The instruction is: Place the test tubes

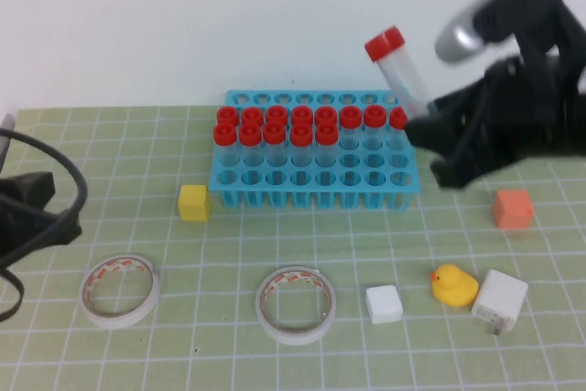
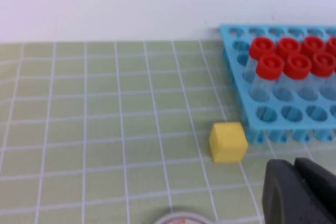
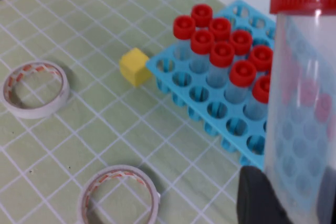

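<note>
A blue test-tube rack point(image 1: 314, 180) stands mid-table, with several red-capped tubes point(image 1: 302, 125) upright in its back rows. My right gripper point(image 1: 423, 124) hovers above the rack's right end, shut on a clear tube with a red cap point(image 1: 385, 44) that tilts up and to the left. In the right wrist view this held tube point(image 3: 302, 103) fills the near side, clamped between black fingers point(image 3: 257, 198), with the rack point(image 3: 220, 114) behind it. My left gripper point(image 2: 294, 182) rests shut and empty at the table's left edge point(image 1: 27, 208), near the yellow cube point(image 2: 228, 141).
A yellow cube point(image 1: 193, 201) lies by the rack's left front corner. Two tape rolls point(image 1: 119, 291) point(image 1: 295, 303) lie along the front. A white cube point(image 1: 384, 304), a rubber duck point(image 1: 452, 285), a white block point(image 1: 499, 300) and an orange cube point(image 1: 512, 209) sit at the right.
</note>
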